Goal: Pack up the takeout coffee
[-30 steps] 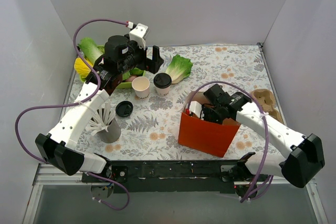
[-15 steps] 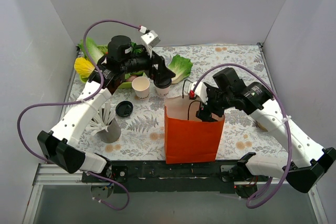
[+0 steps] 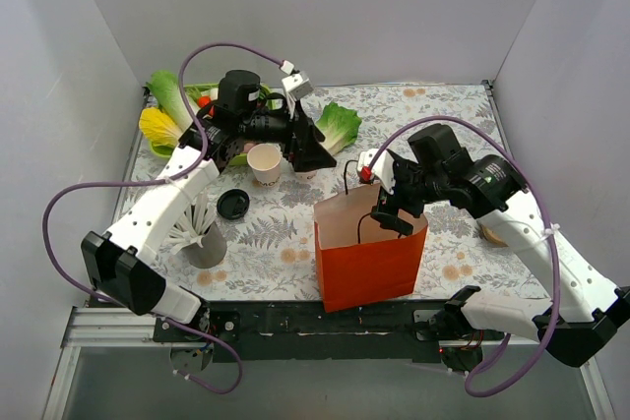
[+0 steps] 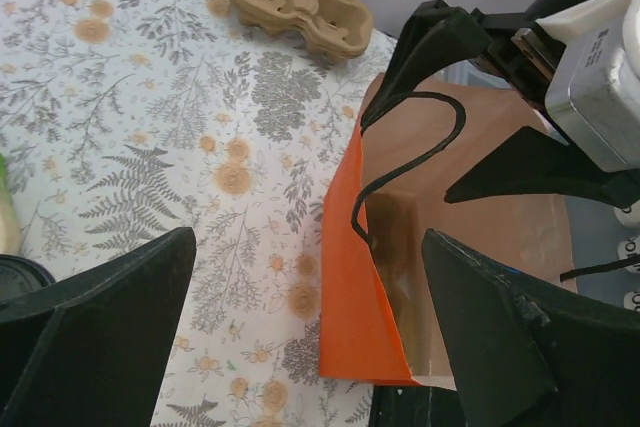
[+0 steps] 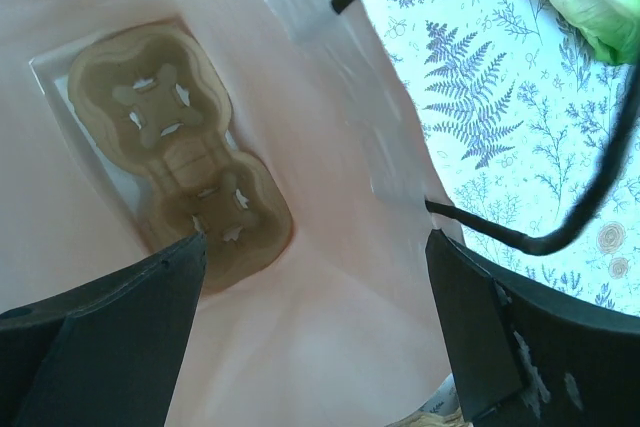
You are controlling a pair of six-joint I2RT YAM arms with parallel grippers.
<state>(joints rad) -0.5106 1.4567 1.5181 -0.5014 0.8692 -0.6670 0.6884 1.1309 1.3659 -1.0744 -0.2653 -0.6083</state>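
The takeout coffee is hidden under my left gripper (image 3: 307, 151), which hangs over the spot just right of the bare-rimmed white cup (image 3: 264, 162). The left gripper (image 4: 308, 242) is open, with nothing between its fingers. The orange paper bag (image 3: 369, 258) stands upright and open at the table's front; it also shows in the left wrist view (image 4: 355, 297). My right gripper (image 3: 391, 213) is at the bag's back rim, open (image 5: 315, 239), looking down inside. A brown cup carrier (image 5: 180, 157) lies on the bag's floor.
A loose black lid (image 3: 232, 205) lies left of centre. A grey cup of white utensils (image 3: 204, 241) stands front left. A green tray of vegetables (image 3: 172, 125) and lettuce (image 3: 338, 126) sit at the back. A second brown carrier (image 4: 300, 7) lies at the right.
The bag went from tilted to upright and then shifted slightly right with the right gripper at its rim. The left gripper swung right, over the lidded cup, which it now covers.
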